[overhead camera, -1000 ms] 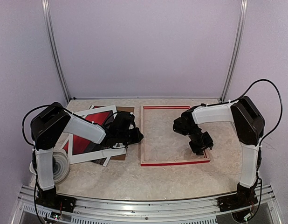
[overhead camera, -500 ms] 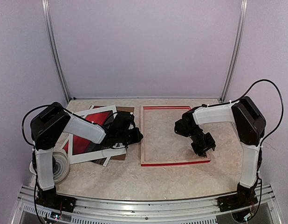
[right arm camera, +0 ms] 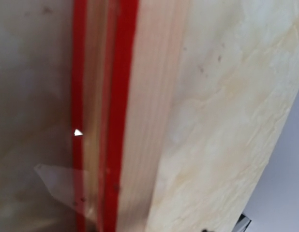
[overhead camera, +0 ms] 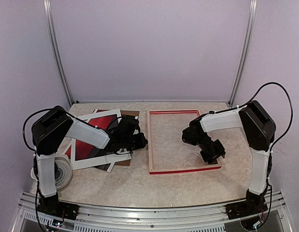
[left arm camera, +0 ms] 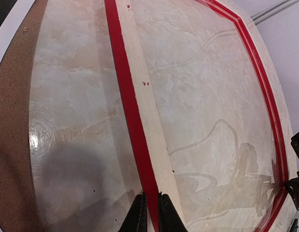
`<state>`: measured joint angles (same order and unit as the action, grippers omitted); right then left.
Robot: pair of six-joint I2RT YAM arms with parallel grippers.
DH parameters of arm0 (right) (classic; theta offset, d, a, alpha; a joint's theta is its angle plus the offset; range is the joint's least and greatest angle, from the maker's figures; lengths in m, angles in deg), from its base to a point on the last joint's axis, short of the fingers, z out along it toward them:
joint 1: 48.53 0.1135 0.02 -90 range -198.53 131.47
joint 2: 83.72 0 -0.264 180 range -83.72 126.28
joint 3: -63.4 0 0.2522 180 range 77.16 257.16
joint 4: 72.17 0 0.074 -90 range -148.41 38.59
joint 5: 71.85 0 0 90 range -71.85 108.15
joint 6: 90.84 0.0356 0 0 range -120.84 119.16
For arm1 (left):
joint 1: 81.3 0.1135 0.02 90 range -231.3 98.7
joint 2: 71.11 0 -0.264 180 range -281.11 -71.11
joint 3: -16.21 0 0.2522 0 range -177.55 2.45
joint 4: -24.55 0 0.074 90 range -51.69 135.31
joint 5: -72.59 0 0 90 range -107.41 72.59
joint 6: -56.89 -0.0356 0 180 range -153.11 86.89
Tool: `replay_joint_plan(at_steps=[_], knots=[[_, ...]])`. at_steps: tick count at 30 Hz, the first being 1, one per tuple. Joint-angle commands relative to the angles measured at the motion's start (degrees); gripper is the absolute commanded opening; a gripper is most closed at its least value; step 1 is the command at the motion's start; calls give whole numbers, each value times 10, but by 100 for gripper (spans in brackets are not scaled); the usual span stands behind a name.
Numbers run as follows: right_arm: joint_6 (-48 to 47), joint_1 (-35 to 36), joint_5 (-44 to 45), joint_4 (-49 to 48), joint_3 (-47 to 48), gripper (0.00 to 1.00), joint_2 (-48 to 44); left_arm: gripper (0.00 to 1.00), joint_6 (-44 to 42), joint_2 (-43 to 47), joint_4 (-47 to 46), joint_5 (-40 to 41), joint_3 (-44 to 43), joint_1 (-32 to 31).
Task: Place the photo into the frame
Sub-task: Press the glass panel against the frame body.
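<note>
The frame [overhead camera: 183, 170] lies flat mid-table, red-edged with pale wood inside. My right gripper [overhead camera: 212, 153] sits on its right rail. In the right wrist view that rail [right arm camera: 120, 96] runs down the middle of the picture, blurred and close, and my fingers are almost wholly out of view below the bottom edge. My left gripper [overhead camera: 141, 141] rests just left of the frame's left rail, apart from it. In the left wrist view my left gripper [left arm camera: 151, 215] is almost shut and empty, and the red rail [left arm camera: 127, 96] runs on beyond its tips. The photo [overhead camera: 84, 147], red with a white border, lies at the left under my left arm.
A brown backing board [overhead camera: 124, 162] lies under the photo, and its edge shows in the left wrist view [left arm camera: 11, 145]. A white round roll [overhead camera: 62, 171] sits at the near left. Metal posts and walls close in the back and sides.
The frame has slid a little to the right and towards me, together with my right gripper. My left arm has stayed where it was.
</note>
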<state>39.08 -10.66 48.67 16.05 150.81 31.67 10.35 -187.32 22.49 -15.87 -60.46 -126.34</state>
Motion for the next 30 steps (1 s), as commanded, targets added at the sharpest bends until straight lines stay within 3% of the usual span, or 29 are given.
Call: replay_joint_plan(at_steps=[1,11,21,25,30], knots=[[4,4,6,-42,-4,44,32,11,-1,0,6,2,8,1],[20,-8,71,-44,65,42,36,11,-14,17,1,2,14,4],[-7,-26,70,-61,76,41,17,11,-80,91,-14,-1,22,-19],[-15,-30,57,-67,55,41,4,13,-143,106,-26,-79,1,-43],[-23,-37,34,-86,25,42,-14,23,-262,84,-29,-219,-41,-73]])
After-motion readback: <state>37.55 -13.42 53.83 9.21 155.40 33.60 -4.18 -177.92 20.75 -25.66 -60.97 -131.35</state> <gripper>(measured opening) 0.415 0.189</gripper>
